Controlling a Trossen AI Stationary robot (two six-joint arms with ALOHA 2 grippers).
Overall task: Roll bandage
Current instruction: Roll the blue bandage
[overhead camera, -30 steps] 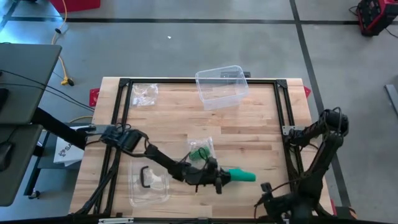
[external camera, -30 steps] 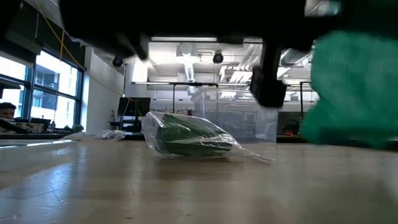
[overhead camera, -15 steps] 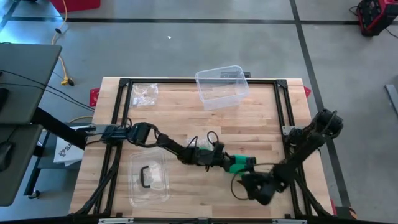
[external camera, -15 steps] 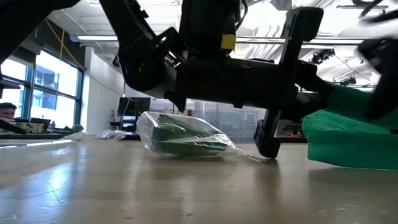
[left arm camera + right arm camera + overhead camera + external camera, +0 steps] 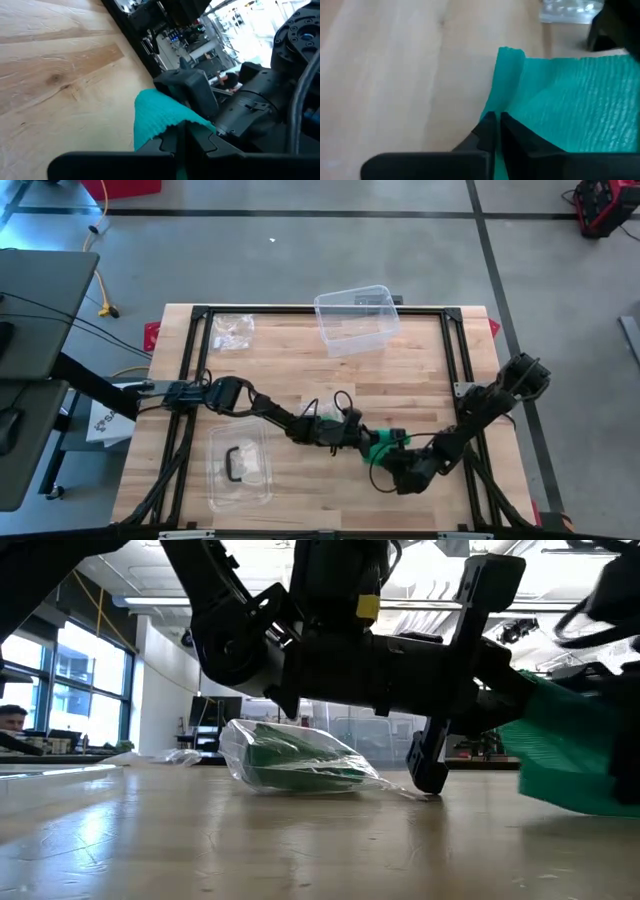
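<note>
While both grippers meet at the bandage (image 5: 378, 445), you are at the start of the roll: the strip is pinned at two ends and nothing is wound yet, as far as the views show. Your left gripper (image 5: 358, 441) is pinched shut on one end of the bandage; its wrist view shows the fingers closed together with the green cloth (image 5: 160, 117) running out from between them. Your right gripper (image 5: 392, 460) is also clamped on the bandage, its fingers together on a folded edge (image 5: 507, 80) of the cloth.

The bandage sits toward the table's (image 5: 300, 350) near edge, well apart from the clear bin (image 5: 355, 318) at the far edge, and just beside a bagged green item (image 5: 295, 758). A shallow clear tray (image 5: 240, 470) lies farther along, well apart from the bandage.

Next, I judge, you need one gripper to hold the strip taut while the other turns its end over onto itself; slack would let the turns go loose.

The bandage is teal-green, with a ribbed, crinkled weave, soft and limp, creased where it is pinched.
</note>
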